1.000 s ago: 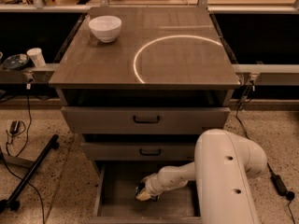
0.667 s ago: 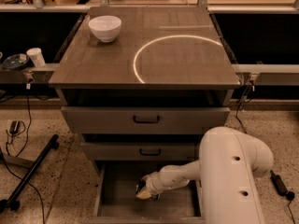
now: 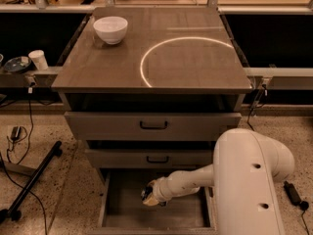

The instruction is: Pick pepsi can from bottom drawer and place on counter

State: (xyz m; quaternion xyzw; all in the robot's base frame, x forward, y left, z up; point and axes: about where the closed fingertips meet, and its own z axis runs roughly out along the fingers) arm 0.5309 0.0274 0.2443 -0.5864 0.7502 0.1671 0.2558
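Observation:
The bottom drawer [image 3: 122,214] is pulled open below the two upper drawers and shows its flat grey-brown floor. My white arm reaches down into it from the right. My gripper [image 3: 150,196] is inside the drawer, low over the middle of the floor. A small dark shape sits at its tip, and I cannot tell whether that is the pepsi can. No blue can shows elsewhere in the drawer. The counter [image 3: 195,67] is above, with a bright curved ring of reflected light.
A white bowl [image 3: 110,29] stands at the counter's back left. The two upper drawers [image 3: 153,125] with black handles jut out above the bottom one. A black stand leg [image 3: 34,180] and cables lie on the floor at left. A white cup [image 3: 38,59] sits on a side ledge.
The arm's large white housing has shifted slightly to the right. The gripper has stayed at about the same spot in the bottom drawer.

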